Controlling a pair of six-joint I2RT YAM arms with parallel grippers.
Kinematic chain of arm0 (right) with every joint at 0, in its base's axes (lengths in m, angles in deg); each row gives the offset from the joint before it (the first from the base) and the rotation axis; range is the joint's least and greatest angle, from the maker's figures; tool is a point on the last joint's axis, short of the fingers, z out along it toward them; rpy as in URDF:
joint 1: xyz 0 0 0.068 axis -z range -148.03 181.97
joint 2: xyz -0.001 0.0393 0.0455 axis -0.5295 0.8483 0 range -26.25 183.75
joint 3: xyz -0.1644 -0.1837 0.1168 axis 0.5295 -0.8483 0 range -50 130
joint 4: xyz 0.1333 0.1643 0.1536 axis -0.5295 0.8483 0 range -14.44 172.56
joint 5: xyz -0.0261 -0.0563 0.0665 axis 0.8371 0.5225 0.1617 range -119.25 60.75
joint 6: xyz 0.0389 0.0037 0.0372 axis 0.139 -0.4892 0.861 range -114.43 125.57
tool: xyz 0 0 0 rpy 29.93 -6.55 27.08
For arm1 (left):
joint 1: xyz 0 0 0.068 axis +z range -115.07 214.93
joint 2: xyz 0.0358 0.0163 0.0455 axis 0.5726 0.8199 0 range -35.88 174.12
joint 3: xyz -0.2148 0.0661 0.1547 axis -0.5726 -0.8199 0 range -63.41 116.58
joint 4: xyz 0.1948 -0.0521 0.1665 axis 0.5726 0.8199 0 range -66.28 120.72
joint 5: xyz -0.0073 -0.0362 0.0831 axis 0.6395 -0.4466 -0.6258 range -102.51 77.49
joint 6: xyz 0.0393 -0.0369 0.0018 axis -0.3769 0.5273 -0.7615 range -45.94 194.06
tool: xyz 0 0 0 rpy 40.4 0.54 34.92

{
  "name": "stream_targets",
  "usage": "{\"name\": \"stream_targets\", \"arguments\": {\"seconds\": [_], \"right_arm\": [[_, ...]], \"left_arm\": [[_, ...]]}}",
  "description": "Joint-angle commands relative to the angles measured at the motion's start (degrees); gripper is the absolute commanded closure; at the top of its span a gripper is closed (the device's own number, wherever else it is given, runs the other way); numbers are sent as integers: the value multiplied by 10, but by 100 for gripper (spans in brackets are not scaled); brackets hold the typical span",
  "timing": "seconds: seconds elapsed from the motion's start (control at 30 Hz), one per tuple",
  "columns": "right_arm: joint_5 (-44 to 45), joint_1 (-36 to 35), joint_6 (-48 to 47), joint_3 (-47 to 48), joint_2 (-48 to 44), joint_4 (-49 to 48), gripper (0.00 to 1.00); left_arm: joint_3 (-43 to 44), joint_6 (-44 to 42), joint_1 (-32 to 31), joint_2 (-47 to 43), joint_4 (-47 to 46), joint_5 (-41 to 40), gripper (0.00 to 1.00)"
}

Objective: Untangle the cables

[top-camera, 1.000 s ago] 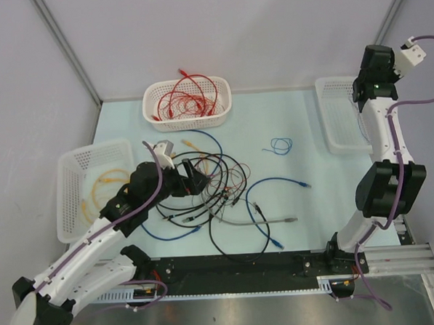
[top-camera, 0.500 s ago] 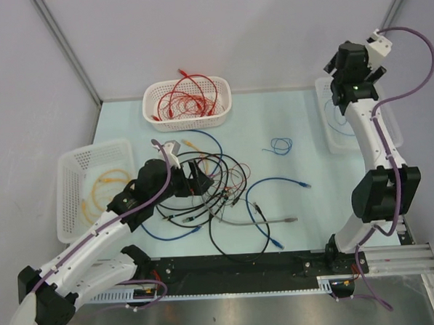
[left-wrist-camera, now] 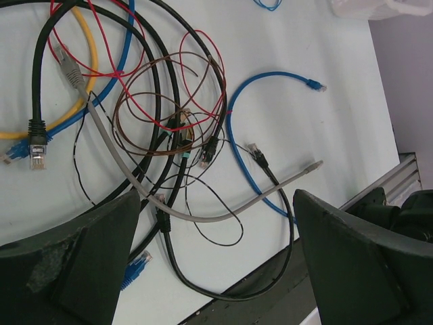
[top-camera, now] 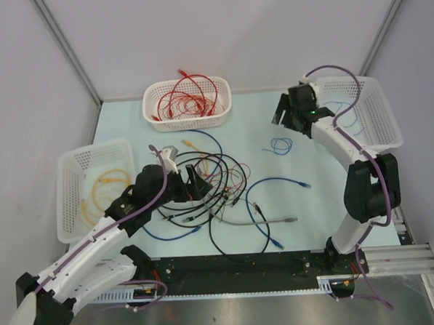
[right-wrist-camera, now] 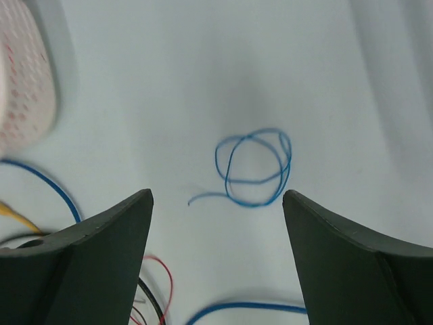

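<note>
The cables (top-camera: 220,190) lie tangled mid-table: black, red, blue, grey, brown and yellow loops with plug ends. My left gripper (top-camera: 194,184) hovers open at the tangle's left side. In the left wrist view, the grey cable (left-wrist-camera: 203,218) and a black loop (left-wrist-camera: 223,291) lie below my left gripper (left-wrist-camera: 215,200), and nothing is held. A small coil of thin blue wire (top-camera: 280,145) lies apart, right of centre. My right gripper (top-camera: 283,116) hangs open just behind it. In the right wrist view, the blue coil (right-wrist-camera: 254,169) sits ahead of my right gripper (right-wrist-camera: 216,196), untouched.
A white basket (top-camera: 152,94) at the back holds red cables. The left basket (top-camera: 73,164) holds yellow cables. The right basket (top-camera: 383,117) holds a thin blue wire. Black rail (top-camera: 230,267) runs along the near edge. Grey walls enclose the table.
My right arm swung from above the right basket down and left to the small blue coil, and its jaws went from shut to open. The left gripper stayed almost still.
</note>
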Motion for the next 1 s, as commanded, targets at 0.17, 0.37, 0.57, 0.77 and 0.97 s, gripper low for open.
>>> {"name": "stream_targets", "arguments": {"seconds": [0.17,0.37,0.57,0.77,0.97], "right_arm": [[22,-140,-32,-86,5,28,17],[59,-112,-33,-95,55,0,18],[52,-77,-30,-94,102,-48,20],[35,-61,-26,-94,122,-88,23],[15,-62,-23,-86,148,-110,30]], "left_arm": [[-19,27,-4,-8,-7,1,0],[-12,36,-4,0,6,9,0],[-20,39,-4,-28,18,-13,0],[-18,34,-5,-10,18,-10,0],[-17,32,-5,-1,11,-10,0]]}}
